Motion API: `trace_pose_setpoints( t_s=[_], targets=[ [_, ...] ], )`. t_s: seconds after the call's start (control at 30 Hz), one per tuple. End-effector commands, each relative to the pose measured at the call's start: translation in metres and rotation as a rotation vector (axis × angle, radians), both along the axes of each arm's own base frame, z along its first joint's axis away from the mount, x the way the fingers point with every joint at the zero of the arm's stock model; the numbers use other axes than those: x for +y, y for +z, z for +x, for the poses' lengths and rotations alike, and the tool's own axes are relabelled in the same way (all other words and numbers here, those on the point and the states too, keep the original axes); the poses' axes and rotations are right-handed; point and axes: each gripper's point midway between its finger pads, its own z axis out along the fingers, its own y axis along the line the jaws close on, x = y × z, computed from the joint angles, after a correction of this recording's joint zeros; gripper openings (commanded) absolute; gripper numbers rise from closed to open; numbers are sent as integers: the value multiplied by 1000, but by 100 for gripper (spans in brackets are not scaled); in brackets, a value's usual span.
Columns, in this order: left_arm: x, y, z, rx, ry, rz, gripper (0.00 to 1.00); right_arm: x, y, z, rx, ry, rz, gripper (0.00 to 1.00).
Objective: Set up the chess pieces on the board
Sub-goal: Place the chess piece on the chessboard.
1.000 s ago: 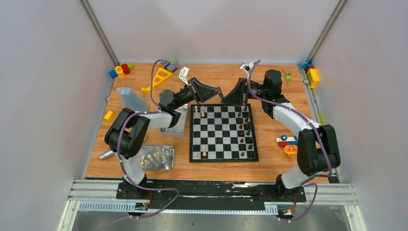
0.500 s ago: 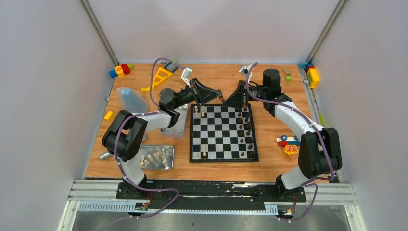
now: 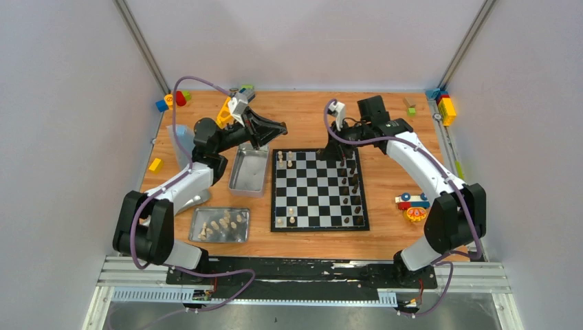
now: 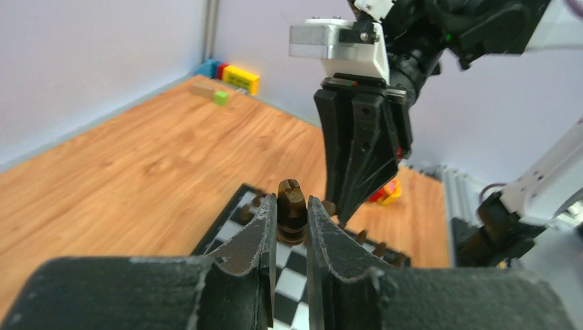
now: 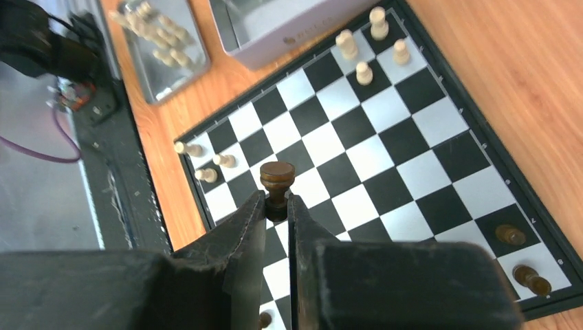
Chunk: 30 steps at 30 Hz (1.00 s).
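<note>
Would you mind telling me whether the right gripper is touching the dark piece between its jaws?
Touching. In the right wrist view the right gripper has its jaws pressed against both sides of the dark piece, with no gap visible.

Metal tray (image 3: pixel 247 172), toy blocks (image 3: pixel 447 108), wooden tabletop (image 3: pixel 309 113).

- Both arms were the same build, left arm (image 3: pixel 184 187) and right arm (image 3: pixel 418 163): smooth white links between chunky black joint housings.
- A purple cable (image 3: pixel 180 93) ran along each one in loose loops, base to wrist.
- Left tool (image 4: pixel 291 206) had two matte black fingers tapering to thin tips, inner edges scuffed pale and kinda ragged.
- Right tool (image 5: pixel 276 201) was the same black wedge style, mounted under a white-and-silver block (image 4: pixel 335 48) with a small screw head showing.
- Both bases were bolted to a black plate (image 3: pixel 309 270).
</note>
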Motion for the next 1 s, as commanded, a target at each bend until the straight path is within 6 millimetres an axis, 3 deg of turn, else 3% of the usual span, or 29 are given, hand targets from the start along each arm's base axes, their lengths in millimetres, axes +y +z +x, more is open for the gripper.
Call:
trace_pose_setpoints(
  t_s=[0.0, 0.23, 0.33, 0.63, 0.97],
  targets=[
    [28, -33, -5, -83, 38, 188, 0, -13, -48, -16, 34, 40, -346, 3],
    [55, -42, -14, -131, 75, 291, 0, -11, -100, -28, 99, 118, -692, 3],
    [67, -39, -16, -122, 105, 304, 0, -13, -111, -29, 115, 158, -814, 4],
    [98, -37, -25, -115, 166, 381, 0, -25, -115, -29, 113, 334, -1103, 6],
    [130, -27, -16, -123, 281, 425, 0, -49, -123, -25, 29, 490, -1372, 9]
  ],
)
